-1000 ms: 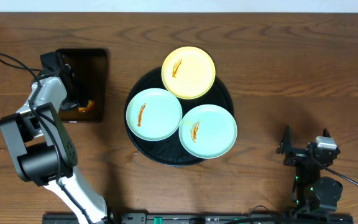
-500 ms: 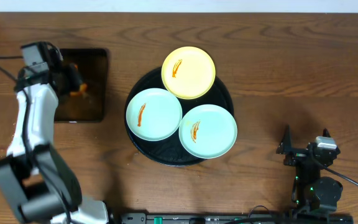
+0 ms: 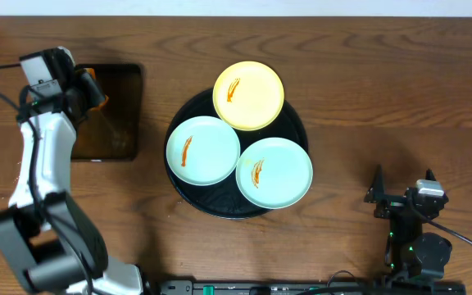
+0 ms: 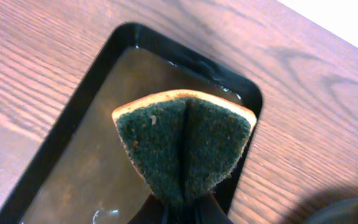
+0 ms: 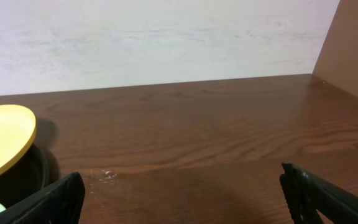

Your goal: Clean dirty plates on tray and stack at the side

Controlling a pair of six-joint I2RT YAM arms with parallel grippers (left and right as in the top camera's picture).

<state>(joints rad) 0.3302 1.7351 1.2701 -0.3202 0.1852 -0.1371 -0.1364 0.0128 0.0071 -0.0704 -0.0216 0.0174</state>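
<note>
Left gripper (image 4: 182,208) clamped on sponge (image 4: 185,143) — dirty plates (image 3: 203,150) close together, on tray (image 3: 297,123); right gripper (image 5: 182,186) apart.

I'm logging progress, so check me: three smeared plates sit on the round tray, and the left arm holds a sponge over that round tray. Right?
Not quite. The left fingers hold the sponge over the small rectangular tray of brownish liquid, not over the round tray; the left wrist view shows it. The three smeared plates do sit on the round tray.
</note>
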